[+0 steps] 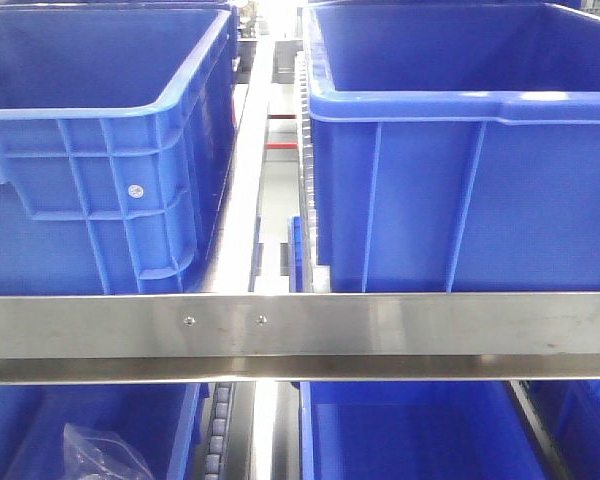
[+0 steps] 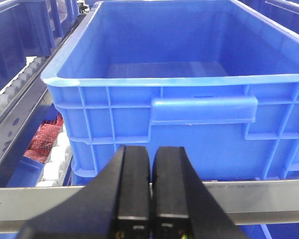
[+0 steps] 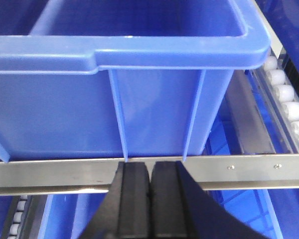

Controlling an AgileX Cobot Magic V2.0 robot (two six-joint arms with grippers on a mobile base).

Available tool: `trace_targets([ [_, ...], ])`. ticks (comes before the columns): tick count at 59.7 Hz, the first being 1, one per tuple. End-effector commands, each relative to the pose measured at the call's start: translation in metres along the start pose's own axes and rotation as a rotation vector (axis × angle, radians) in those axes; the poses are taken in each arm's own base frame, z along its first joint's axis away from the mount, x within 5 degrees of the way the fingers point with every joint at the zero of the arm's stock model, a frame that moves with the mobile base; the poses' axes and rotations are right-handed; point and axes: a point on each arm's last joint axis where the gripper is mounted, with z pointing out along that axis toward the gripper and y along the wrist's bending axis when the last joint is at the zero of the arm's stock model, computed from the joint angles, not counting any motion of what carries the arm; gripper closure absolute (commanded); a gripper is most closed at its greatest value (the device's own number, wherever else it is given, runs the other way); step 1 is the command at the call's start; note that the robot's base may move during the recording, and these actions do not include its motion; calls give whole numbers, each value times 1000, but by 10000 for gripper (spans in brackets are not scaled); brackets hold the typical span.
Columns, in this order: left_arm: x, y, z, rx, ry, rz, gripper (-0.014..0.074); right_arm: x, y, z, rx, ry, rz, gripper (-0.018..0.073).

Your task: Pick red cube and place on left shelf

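**No red cube in sight, and both grippers are empty**

Left gripper (image 2: 149, 186) has its jaws pressed together on nothing, with an empty blue crate (image 2: 189, 107) just ahead. A red crinkly packet (image 2: 44, 138) ahead-left could get mistaken for the cube. Right gripper (image 3: 150, 199) is also pinched closed, facing a steel rail (image 3: 249, 169); driving forward risks bumping it.

Upper shelf: two blue bins (image 1: 100, 180) (image 1: 460, 190) with open tops give access from above. A steel rail (image 1: 300, 335) blocks the front edge. The gap (image 1: 265, 150) between bins appears too narrow for entry
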Motion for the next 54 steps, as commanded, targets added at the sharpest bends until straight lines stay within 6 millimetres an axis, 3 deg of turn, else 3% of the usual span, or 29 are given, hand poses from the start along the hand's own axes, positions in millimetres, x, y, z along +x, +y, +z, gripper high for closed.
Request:
trace_targets([
  [1,-1,0,0,9,-81,-4,495,-13,-1,-3,10,-113,-7,513],
  [26,-1,0,0,9,-81,-4,495,17,-4,-21,18,-242,6,513],
  [54,-1,0,0,9,-81,-4,495,16,-3,-34,2,-307,9,513],
])
